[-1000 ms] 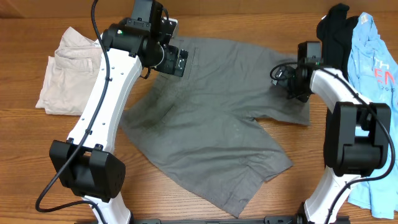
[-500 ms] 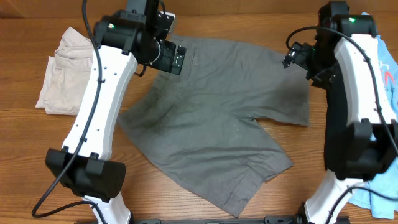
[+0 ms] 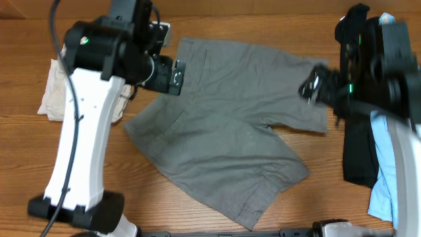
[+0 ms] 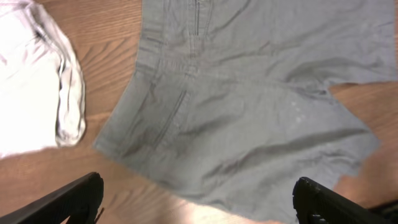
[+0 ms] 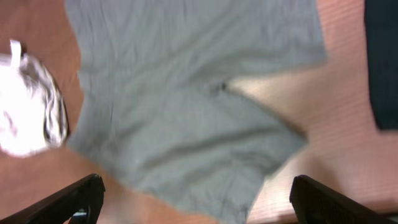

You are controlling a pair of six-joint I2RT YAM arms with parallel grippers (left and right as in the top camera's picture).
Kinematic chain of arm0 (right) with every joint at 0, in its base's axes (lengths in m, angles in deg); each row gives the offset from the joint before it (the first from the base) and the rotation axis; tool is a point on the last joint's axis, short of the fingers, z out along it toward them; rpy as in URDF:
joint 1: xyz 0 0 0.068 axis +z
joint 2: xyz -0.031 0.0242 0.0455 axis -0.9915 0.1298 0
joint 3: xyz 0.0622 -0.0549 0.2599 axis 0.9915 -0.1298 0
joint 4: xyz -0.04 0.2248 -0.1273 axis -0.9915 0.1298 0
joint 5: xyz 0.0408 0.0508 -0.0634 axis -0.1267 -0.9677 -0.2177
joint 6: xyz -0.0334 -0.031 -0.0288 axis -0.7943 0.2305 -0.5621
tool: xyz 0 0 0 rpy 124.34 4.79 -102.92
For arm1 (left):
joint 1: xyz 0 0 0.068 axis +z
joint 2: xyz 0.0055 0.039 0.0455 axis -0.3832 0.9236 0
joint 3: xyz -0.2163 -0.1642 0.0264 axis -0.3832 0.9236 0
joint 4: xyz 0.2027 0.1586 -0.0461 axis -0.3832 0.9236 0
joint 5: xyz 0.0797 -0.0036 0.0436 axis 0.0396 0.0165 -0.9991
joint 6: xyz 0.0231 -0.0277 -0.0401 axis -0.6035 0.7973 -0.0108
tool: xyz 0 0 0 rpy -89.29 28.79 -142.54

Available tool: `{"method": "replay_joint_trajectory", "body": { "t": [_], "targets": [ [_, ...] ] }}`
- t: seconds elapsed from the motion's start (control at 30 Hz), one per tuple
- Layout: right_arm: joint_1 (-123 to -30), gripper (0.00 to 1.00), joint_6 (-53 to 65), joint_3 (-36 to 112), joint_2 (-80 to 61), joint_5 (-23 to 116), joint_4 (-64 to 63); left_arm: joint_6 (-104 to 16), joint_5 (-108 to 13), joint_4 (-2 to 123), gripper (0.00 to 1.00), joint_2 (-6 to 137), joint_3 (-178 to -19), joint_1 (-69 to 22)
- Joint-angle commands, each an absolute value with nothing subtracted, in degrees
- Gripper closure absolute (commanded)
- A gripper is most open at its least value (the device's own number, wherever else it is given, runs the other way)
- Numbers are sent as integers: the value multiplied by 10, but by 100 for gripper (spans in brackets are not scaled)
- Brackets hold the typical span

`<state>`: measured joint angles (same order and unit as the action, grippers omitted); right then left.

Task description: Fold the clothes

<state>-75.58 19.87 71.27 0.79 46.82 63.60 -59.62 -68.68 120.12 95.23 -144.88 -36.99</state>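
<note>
- Table point(image 3: 39, 164): wooden. The grey shorts point(image 3: 223, 131) lie spread flat at its middle. Beige trousers point(image 3: 49, 92) lie at the left edge and a light-blue shirt point(image 3: 380, 197) at the right, both clear of the work.
- Grey shorts: the long axis runs on a diagonal, from the waistband point(image 4: 148, 59) at upper left to the leg hems at right and lower right. One leg points right and the other points toward the near edge. No fold is made yet.
- Left gripper point(image 3: 172, 76): raised above the waistband end, so the garment stretches away from it to the right and toward the near edge. Its wrist view shows the jaws spread wide point(image 4: 198, 186) with nothing between them.
- Right gripper point(image 3: 314, 84): raised above the hem of the rightward leg, so the garment lies to its left. It is likewise released and empty point(image 5: 197, 183).
- Judgement: each arm is nearest its own end. A fold across the long axis would suit both working together.
</note>
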Motion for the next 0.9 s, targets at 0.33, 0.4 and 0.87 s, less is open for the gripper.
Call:
{"method": "replay_joint_trajectory", "body": {
  "t": [0.33, 0.4, 0.87],
  "targets": [
    [-748, 0, 249, 226, -152, 526, 393, -594, -696, 1197, 0, 878, -1402, -377],
    [-754, 0, 251, 186, -131, 527, 355, -598, -696, 1179, 0, 878, -1376, -381],
    [-867, 13, 139, 126, 51, 475, 255, -602, -696, 1104, 0, 879, -1296, -407]
  ]
}}
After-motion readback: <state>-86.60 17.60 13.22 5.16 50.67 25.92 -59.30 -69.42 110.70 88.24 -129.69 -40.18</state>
